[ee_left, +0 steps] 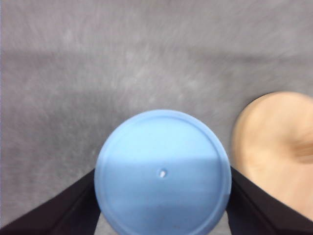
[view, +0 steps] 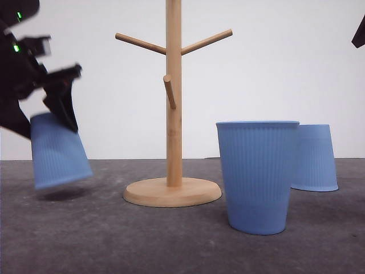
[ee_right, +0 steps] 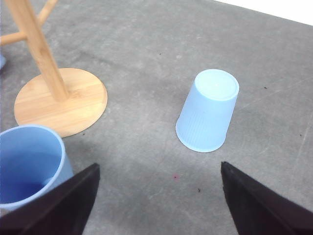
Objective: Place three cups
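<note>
While the left claw [view: 57, 114] grips an upturned, tilted light-blue ribbed cup [view: 57, 151] just above the grey worktop [view: 171, 240], left of the wooden peg stand [view: 173, 103], I'd fear it slipping; the right claw [ee_right: 156, 196] hangs open.

On the grey worktop [ee_right: 146, 44] stands a wooden rack [ee_right: 39, 54] with a round flat base and an upright post bearing pegs. Well apart from the rack's base, an upside-down light-blue cup [ee_right: 208, 111] rests on its rim, flat bottom up and standing straight. Just beside the base, on its near side, an upright light-blue cup [ee_right: 29, 164] shows its open mouth. The right pincer [ee_right: 161, 205] has its two dark fingers [ee_right: 68, 203] spread wide with bare worktop between them.
</note>
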